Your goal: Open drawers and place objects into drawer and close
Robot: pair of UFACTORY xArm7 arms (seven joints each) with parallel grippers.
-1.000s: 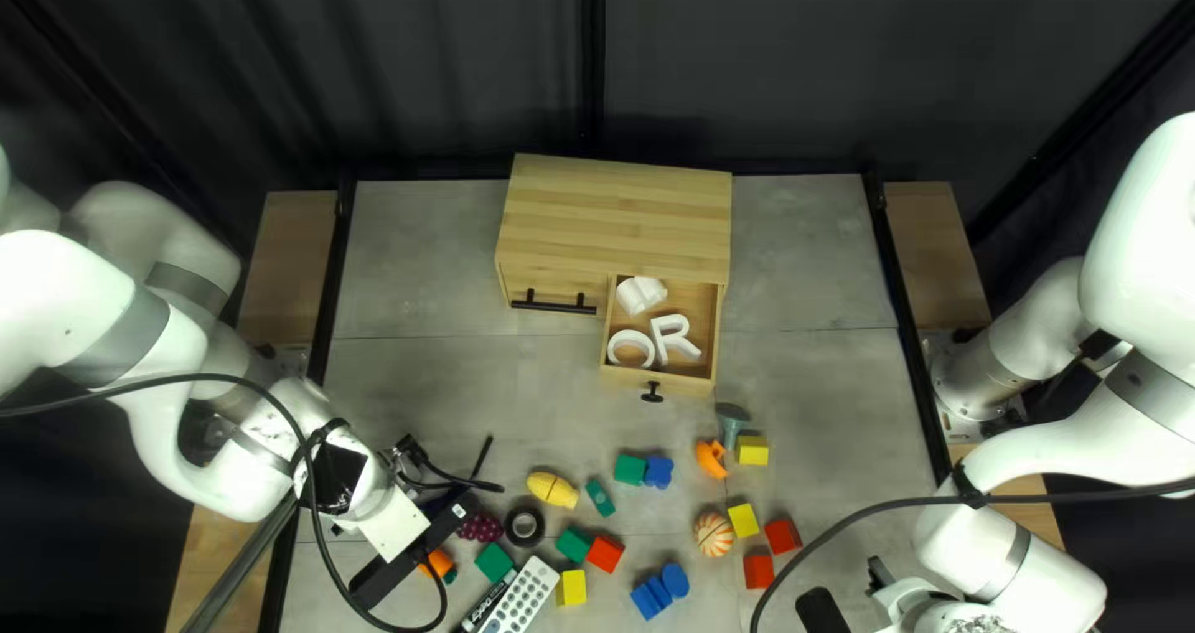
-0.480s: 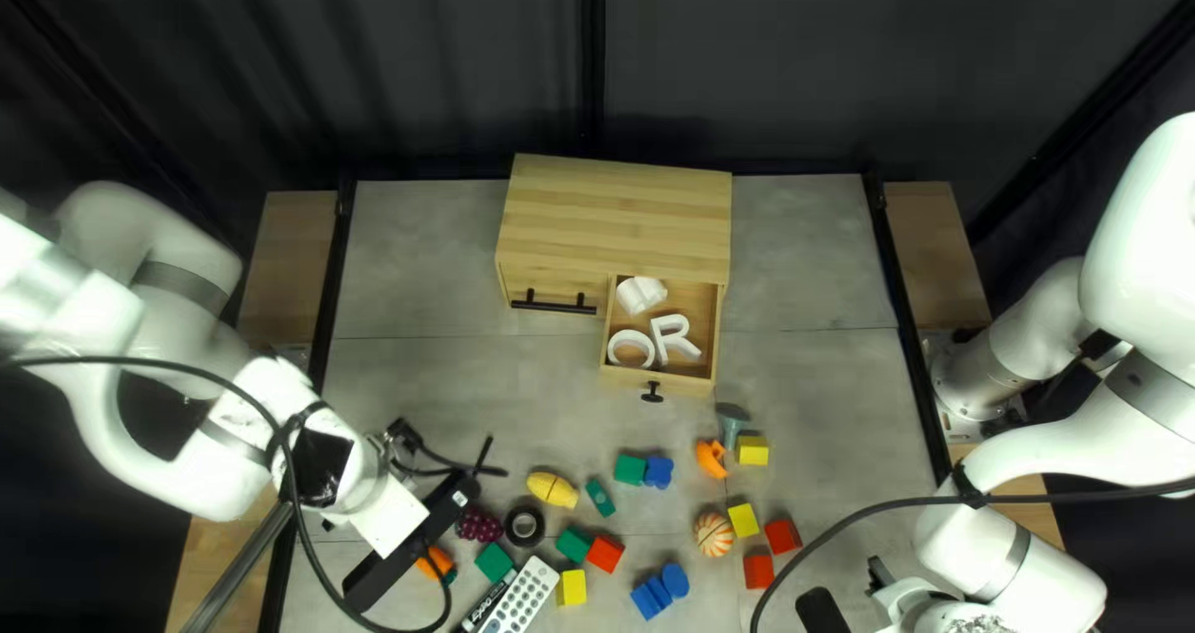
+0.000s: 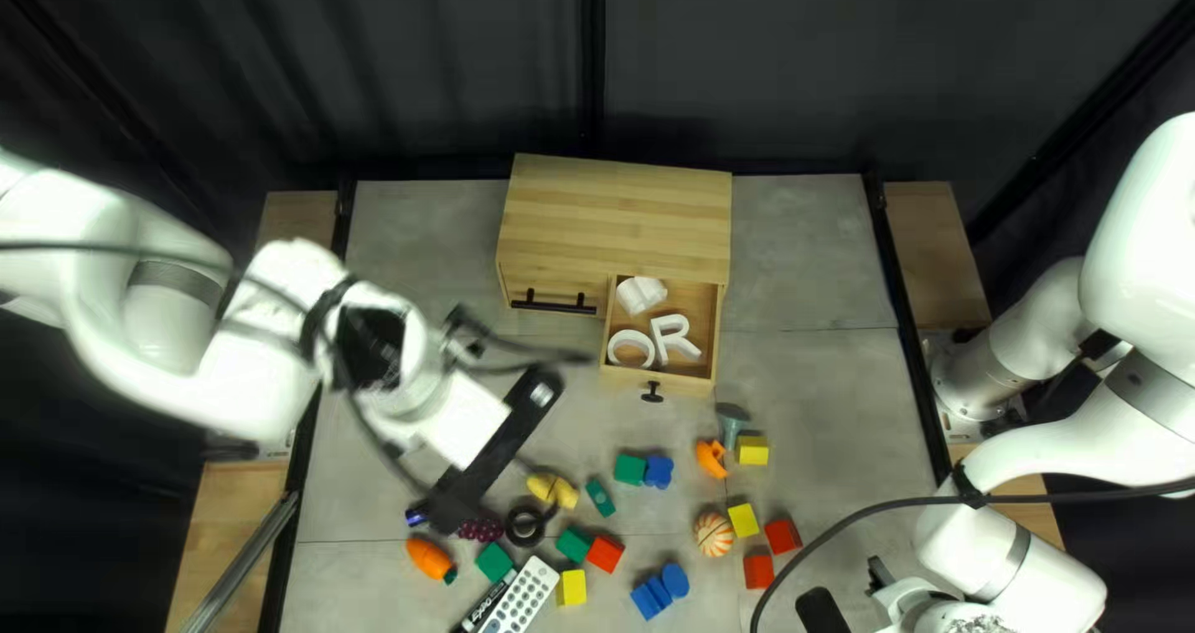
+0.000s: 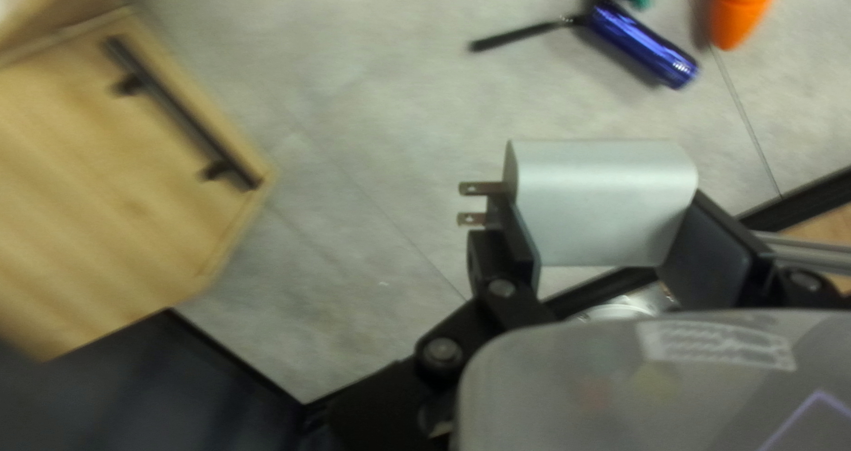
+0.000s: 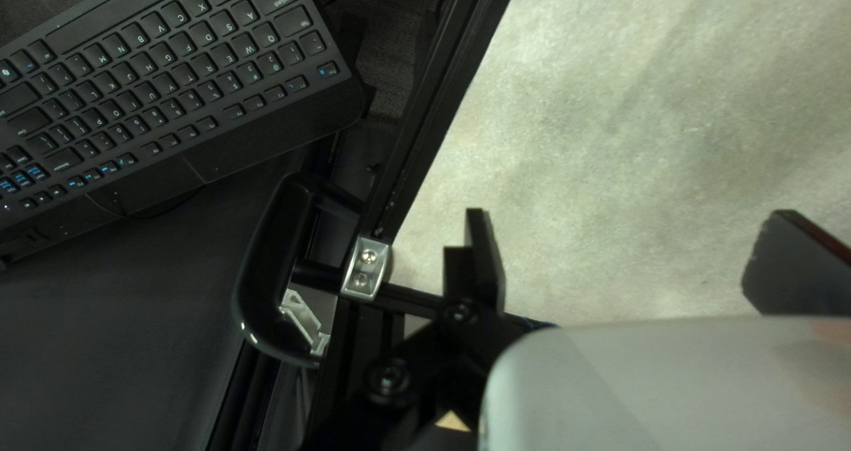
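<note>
In the top left view my left gripper (image 3: 498,446), fingertips hidden, hangs below and left of the wooden cabinet (image 3: 616,216). In the left wrist view my left gripper (image 4: 605,225) is shut on a silver charger (image 4: 603,198) with two prongs; the cabinet's shut drawer with a black handle (image 4: 182,114) lies off to one side. The cabinet's right drawer (image 3: 687,382) stands open, holding white letters (image 3: 674,338) and another white piece (image 3: 640,293). My right gripper (image 3: 822,611) is low in the top left view; in the right wrist view the right gripper (image 5: 631,258) is open and empty.
Several blocks, a carrot (image 3: 431,560), a remote (image 3: 520,598), black tape (image 3: 525,525), a ball (image 3: 713,535) and other toys lie below the cabinet. A blue flashlight (image 4: 645,45) is ahead of my left gripper. A keyboard (image 5: 151,87) lies beside my right gripper.
My left arm has swung up and rightward toward the cabinet, uncovering the carrot and part of the flashlight. The right arm has stayed still.
</note>
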